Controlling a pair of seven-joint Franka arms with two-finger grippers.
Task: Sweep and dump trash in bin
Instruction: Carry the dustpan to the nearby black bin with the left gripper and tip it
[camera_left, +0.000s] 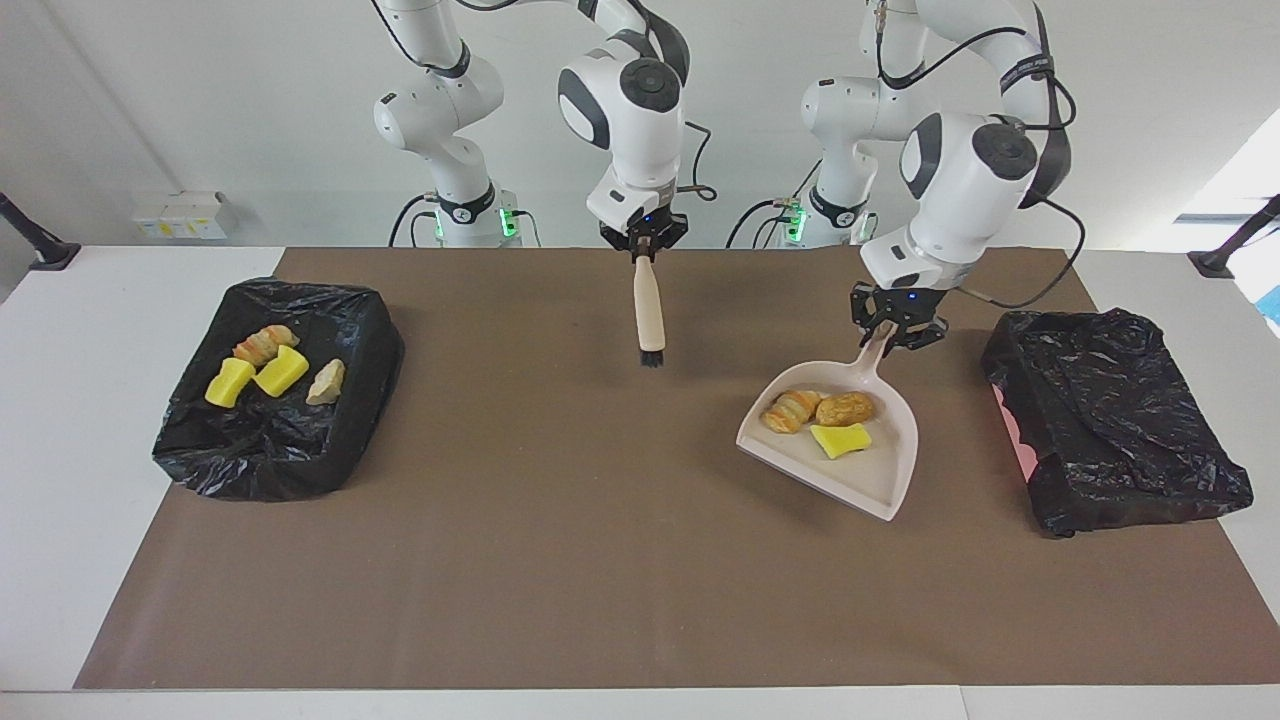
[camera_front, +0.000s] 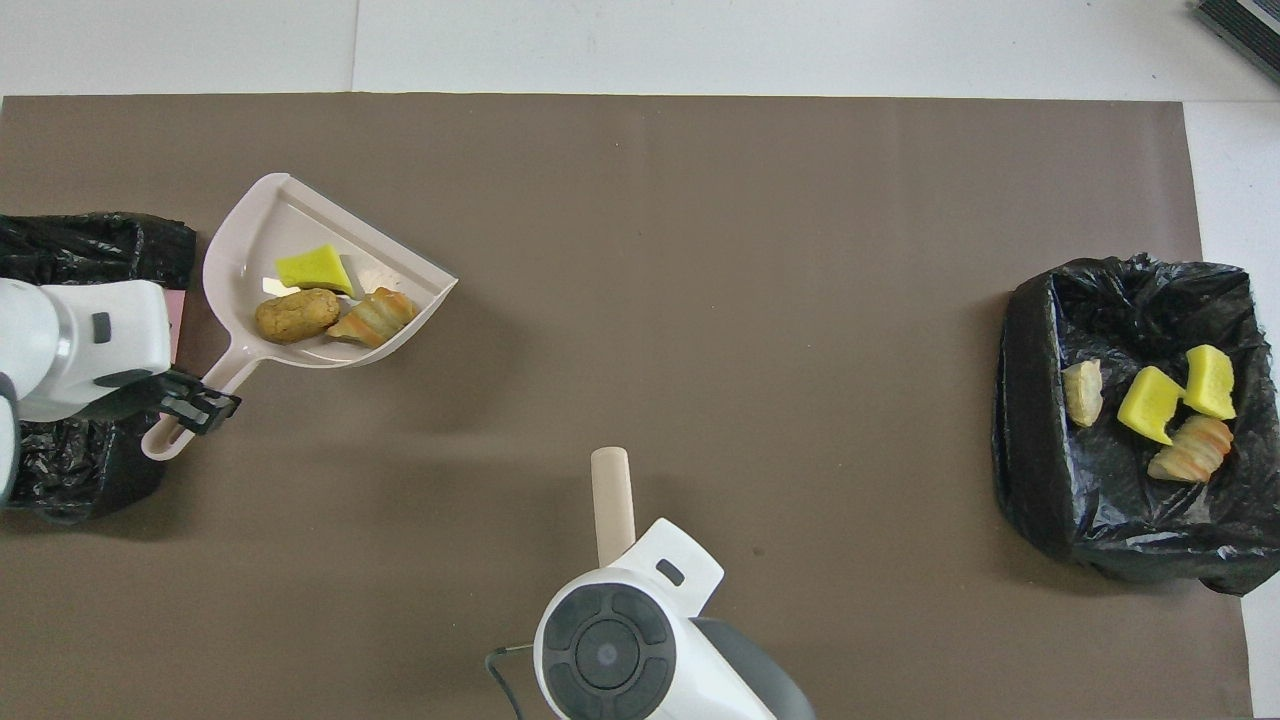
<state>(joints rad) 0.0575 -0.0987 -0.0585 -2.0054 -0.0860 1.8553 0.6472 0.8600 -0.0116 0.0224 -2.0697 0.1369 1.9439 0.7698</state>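
My left gripper (camera_left: 893, 335) is shut on the handle of the beige dustpan (camera_left: 880, 470), which hangs well above the brown mat beside the bin at the left arm's end. Three pieces of trash lie in the pan: a yellow sponge chunk (camera_left: 840, 440), a brown lump (camera_left: 846, 408) and a striped bread lump (camera_left: 790, 411). My right gripper (camera_left: 643, 250) is shut on a beige-handled brush (camera_left: 649, 310) that hangs bristles down over the middle of the mat. In the overhead view the pan (camera_front: 235, 250), the left gripper (camera_front: 195, 408) and the brush handle (camera_front: 612, 500) show.
A black-bagged bin (camera_left: 1110, 420) at the left arm's end holds nothing that I can see. A second black-bagged bin (camera_left: 300, 440) at the right arm's end holds several scraps (camera_left: 280, 372). The brown mat (camera_left: 600, 550) covers the table between them.
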